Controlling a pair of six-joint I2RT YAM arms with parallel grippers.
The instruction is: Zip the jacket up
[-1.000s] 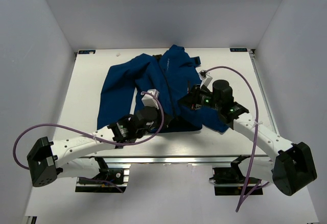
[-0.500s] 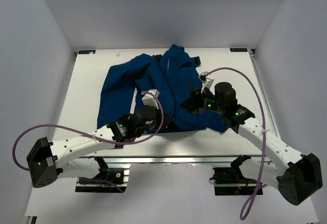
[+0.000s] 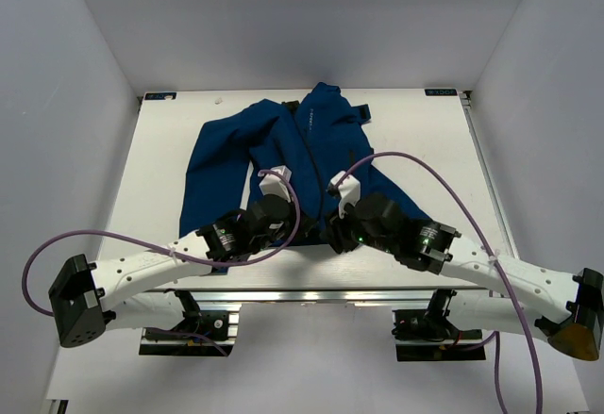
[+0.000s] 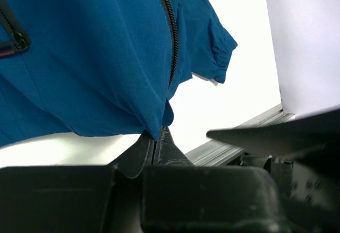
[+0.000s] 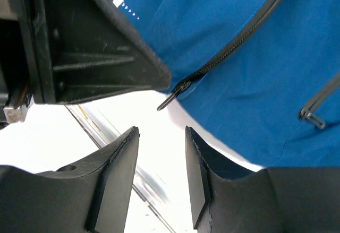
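You have a white bench [image 3: 151, 178] between pale walls [image 3: 75, 103], a metal rail [image 3: 311, 294] along its near edge, and a small label [image 3: 161, 96] at its far-left corner.

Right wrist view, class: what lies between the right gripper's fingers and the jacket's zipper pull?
Only bare white table. The right wrist view shows the open right gripper just short of the zipper pull at the hem of the jacket.

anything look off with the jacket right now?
Nothing damaged. The jacket lies crooked and bunched, so its zipper line bends. The left gripper pinches the hem below it; the zipper pull sticks out loose ahead of the open right gripper.
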